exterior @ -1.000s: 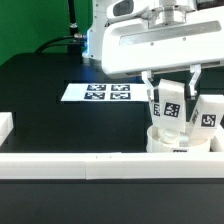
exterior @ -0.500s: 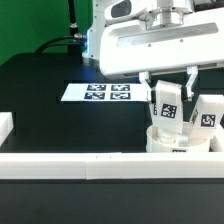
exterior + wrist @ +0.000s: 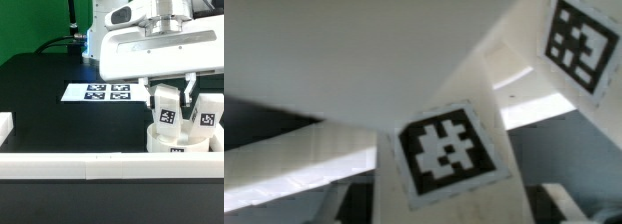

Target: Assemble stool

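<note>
My gripper (image 3: 169, 100) is shut on a white leg block (image 3: 167, 108) with a black-and-white tag and holds it upright on the round white seat (image 3: 182, 141) at the exterior view's right. A second tagged leg (image 3: 208, 115) stands tilted in the seat just right of it. In the wrist view the held leg (image 3: 446, 150) runs between my fingers (image 3: 345, 205) down to the seat's white face (image 3: 331, 50). The second leg's tag (image 3: 580, 40) shows beyond it. The socket under the held leg is hidden.
The marker board (image 3: 105, 93) lies on the black table to the left of the seat. A long white rail (image 3: 80, 166) runs along the front edge, with a white block (image 3: 5, 126) at the far left. The arm's white body (image 3: 160, 45) hangs above the seat.
The gripper has turned a little with the leg in it, and the leg sits slightly lower on the seat. The fingers are still as close together around it.
</note>
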You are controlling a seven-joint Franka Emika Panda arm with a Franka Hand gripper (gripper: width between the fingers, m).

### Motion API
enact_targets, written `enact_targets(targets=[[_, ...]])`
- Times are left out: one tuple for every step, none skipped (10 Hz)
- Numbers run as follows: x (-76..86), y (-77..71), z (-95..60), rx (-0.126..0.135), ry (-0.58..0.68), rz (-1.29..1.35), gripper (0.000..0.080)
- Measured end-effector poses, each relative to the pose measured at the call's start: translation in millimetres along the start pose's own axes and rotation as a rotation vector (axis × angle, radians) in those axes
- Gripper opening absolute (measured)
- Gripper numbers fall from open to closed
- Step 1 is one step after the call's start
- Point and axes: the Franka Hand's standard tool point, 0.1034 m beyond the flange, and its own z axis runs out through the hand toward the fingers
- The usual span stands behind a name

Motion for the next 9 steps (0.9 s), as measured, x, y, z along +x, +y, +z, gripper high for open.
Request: enact_targets(targets=[[1.8, 3.3, 0.7, -0.004, 0.015, 0.005, 0.0324], [2.7, 4.2, 1.6, -0.006, 0.038, 0.008, 0.0324], [1.5, 1.0, 1.6, -0.003, 0.038, 0.003, 0.0324], [1.9, 0.9, 1.8, -0.003, 0.035, 0.003, 0.0324], [1.3, 1.3, 2.2, -0.003, 0.032, 0.004, 0.0324], [1.8, 2.4, 2.6, -0.003, 0.024, 0.0, 0.0503], [7.1, 6.4, 2.0, -0.002, 0.011, 0.008, 0.0602], [10.6, 5.8, 0.4, 0.0, 0.015, 0.011, 0.0602], [11.2, 6.0, -0.1, 0.001, 0.01, 0.012, 0.064]])
